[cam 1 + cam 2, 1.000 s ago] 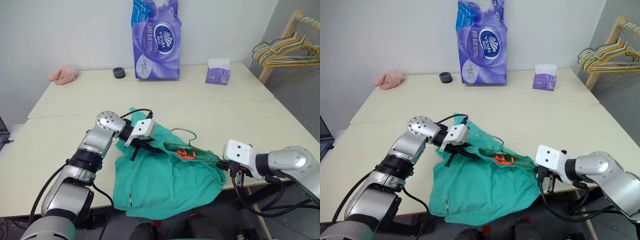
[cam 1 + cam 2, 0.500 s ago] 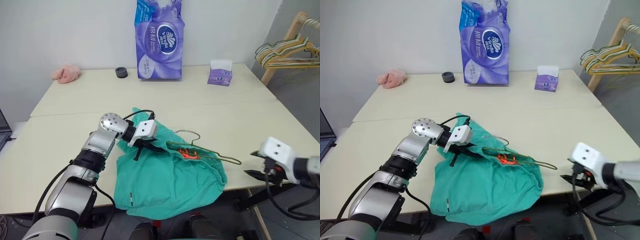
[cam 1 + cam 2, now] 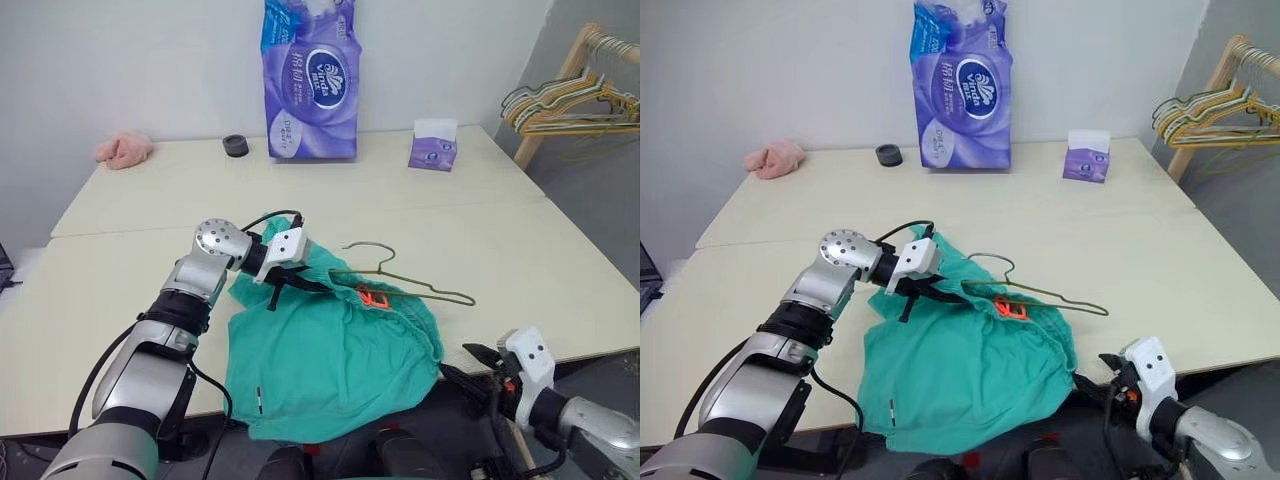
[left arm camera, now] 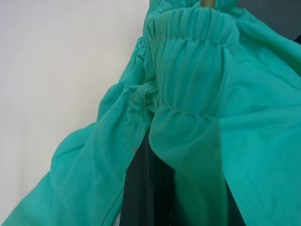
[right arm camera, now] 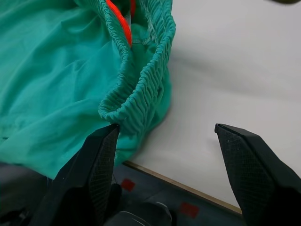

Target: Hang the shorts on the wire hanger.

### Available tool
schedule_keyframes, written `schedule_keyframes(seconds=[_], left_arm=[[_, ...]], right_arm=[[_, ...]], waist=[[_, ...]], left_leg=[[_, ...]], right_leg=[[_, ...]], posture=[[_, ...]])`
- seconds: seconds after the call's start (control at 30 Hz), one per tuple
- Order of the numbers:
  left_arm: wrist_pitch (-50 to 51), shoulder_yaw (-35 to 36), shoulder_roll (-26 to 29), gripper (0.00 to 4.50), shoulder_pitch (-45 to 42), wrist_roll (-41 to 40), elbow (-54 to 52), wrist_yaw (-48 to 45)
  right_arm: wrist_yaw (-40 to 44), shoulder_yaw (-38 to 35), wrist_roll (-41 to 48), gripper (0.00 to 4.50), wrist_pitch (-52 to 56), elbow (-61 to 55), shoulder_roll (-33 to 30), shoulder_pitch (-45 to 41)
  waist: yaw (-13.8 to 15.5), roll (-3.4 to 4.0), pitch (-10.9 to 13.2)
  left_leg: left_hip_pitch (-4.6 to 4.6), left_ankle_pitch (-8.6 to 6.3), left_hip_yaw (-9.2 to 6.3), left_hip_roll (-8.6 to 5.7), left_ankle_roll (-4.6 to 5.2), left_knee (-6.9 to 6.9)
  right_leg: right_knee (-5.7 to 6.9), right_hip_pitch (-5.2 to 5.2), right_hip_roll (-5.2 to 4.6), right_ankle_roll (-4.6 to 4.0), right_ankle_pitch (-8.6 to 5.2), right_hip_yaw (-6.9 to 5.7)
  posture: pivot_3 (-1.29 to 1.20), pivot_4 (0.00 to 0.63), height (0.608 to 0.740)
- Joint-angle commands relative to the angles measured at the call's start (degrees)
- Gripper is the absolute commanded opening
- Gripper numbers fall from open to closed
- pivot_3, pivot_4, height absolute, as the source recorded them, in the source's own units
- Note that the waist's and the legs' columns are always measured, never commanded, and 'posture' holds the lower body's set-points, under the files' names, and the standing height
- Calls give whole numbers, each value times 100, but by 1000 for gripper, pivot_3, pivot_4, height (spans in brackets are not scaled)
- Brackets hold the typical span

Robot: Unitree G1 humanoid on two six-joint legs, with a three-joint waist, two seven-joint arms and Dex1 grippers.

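While the left tool [image 3: 290, 281] pinches the shorts [image 3: 330, 360], the right tool [image 5: 164, 155] gapes.

Shorts [image 3: 330, 360] lie at the table's [image 3: 500, 250] front edge, partly hanging over it. A wire hanger [image 3: 400, 280] rests on their rear part, reaching right. Along the back edge, from left: cloth [image 3: 124, 150], small ring [image 3: 235, 145], tissue pack [image 3: 310, 80], tissue box [image 3: 433, 146].

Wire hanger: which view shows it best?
Left eye view: the whole wire hanger shows, hook up, one end inside the shorts. Right eye view shows the same. The left wrist view has a small piece at the waistband.
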Motion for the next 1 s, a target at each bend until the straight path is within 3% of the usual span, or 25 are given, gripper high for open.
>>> schedule_keyframes(seconds=[0.03,0.47,0.57,0.83,0.87,1.0], left_arm=[[-74,177,70,0,-124,-37,-74,18],[-65,185,128,0,-75,-28,-140,44],[-56,180,123,0,-65,-31,-163,46],[-41,196,133,0,-75,-38,-141,61],[-18,209,142,0,-66,-52,-150,59],[303,285,299,0,34,-232,-368,-135]], right_arm=[[-309,276,49,3461,62,-122,201,-185],[-1019,515,472,3461,233,40,464,-442],[-1132,584,550,2908,224,154,531,-557],[-1241,698,431,217,74,433,405,-775],[-1248,673,433,14,48,458,398,-790],[-1255,252,602,14,-7,596,337,-851]], waist=[[0,-11,1],[1,-84,-17],[-4,-113,-26],[-23,-137,-38],[-28,-142,-41],[-36,-144,-43]], left_leg=[[-1,0,0,0,0,0],[-3,-1,-9,5,-1,-6],[-3,-2,-9,7,-2,-8],[-10,-15,-6,12,-2,-10],[-11,-17,-5,12,-1,-10],[-16,-27,-3,12,5,-9]], right_leg=[[0,0,0,-1,0,0],[-5,-1,0,-2,1,-8],[-7,-2,1,-3,1,-10],[-30,-3,2,-3,2,-10],[-33,-3,2,-3,2,-9],[-42,-3,1,-3,2,-7]], posture=[[-219,72,740],[-206,74,740],[-205,73,740],[-199,70,740],[-199,70,740],[-199,70,740]])
